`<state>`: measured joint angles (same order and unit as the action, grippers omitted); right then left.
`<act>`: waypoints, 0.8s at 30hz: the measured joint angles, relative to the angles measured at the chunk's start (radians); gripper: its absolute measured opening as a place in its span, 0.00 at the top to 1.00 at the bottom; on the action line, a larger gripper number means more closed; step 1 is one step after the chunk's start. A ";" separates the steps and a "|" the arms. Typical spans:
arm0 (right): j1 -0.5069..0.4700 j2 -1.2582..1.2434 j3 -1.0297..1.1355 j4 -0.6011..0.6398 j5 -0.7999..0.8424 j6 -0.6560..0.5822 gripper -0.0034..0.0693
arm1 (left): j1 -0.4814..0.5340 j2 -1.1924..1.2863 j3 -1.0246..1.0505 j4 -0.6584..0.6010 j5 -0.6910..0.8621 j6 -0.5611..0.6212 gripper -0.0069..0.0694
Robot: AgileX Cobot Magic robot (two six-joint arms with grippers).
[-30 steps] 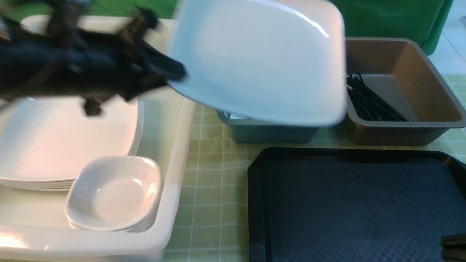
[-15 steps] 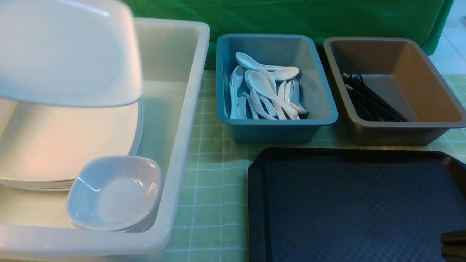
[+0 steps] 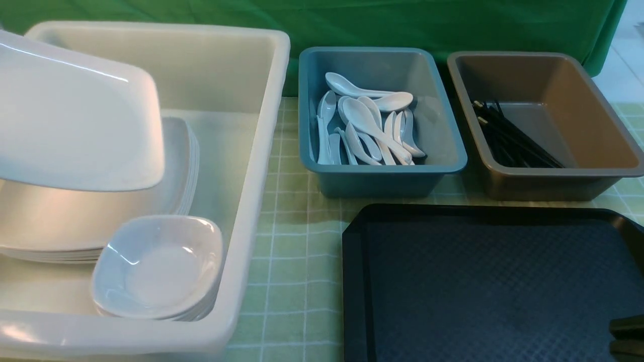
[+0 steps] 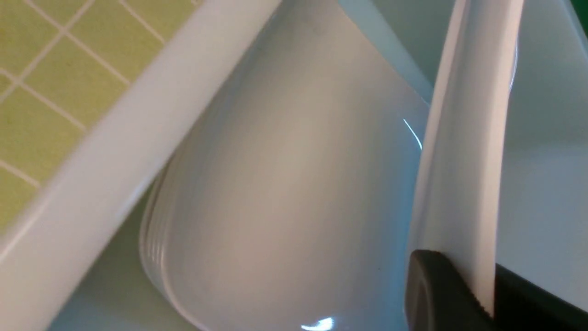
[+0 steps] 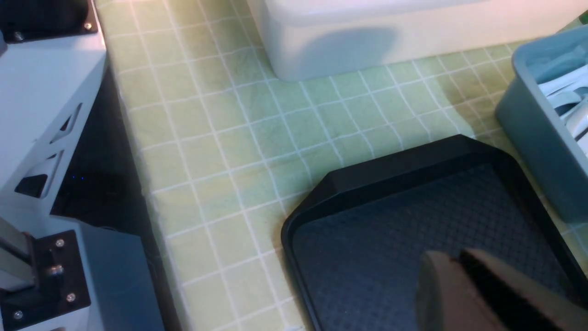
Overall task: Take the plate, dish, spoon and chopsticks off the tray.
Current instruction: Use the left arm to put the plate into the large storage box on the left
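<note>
chg: large glossy white rounded-rect plate (image 3: 75, 115) swung across from mid-table, now tilted over plate stack (image 3: 100, 221) in cream plastic bin (image 3: 251, 151) | L gripper (image 4: 494, 299) clamped on plate rim | R gripper (image 5: 464, 294) over black cross-hatched tray (image 3: 493, 281), jaw state can't tell | tray bare; only plate set-down left.

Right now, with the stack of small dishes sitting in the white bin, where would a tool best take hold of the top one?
Grip the top small dish by its raised rim at the corner facing the bin's open floor. Its deep bowl leaves the thin rim free for one finger inside and one outside. The plates behind crowd the far side, so come down from above.
</note>
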<state>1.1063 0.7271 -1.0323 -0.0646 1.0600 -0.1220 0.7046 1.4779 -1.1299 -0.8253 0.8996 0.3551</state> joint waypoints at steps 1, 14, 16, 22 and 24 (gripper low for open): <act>0.000 0.000 0.000 0.000 0.000 0.000 0.90 | 0.000 0.009 0.000 0.000 -0.003 0.013 0.90; 0.000 0.000 0.000 -0.006 -0.009 0.002 0.88 | 0.000 0.134 0.000 -0.007 0.021 0.136 0.90; 0.000 0.000 0.000 -0.006 -0.010 0.004 0.88 | 0.000 0.143 0.000 -0.009 0.021 0.140 0.90; 0.000 0.000 0.000 -0.007 -0.012 0.018 0.88 | 0.001 0.168 -0.011 -0.017 0.048 0.146 0.90; 0.000 0.000 0.000 -0.007 -0.012 0.020 0.88 | 0.001 0.173 -0.015 -0.009 0.056 0.164 0.90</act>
<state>1.1063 0.7271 -1.0323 -0.0713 1.0483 -0.1016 0.7056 1.6507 -1.1449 -0.8338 0.9559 0.5193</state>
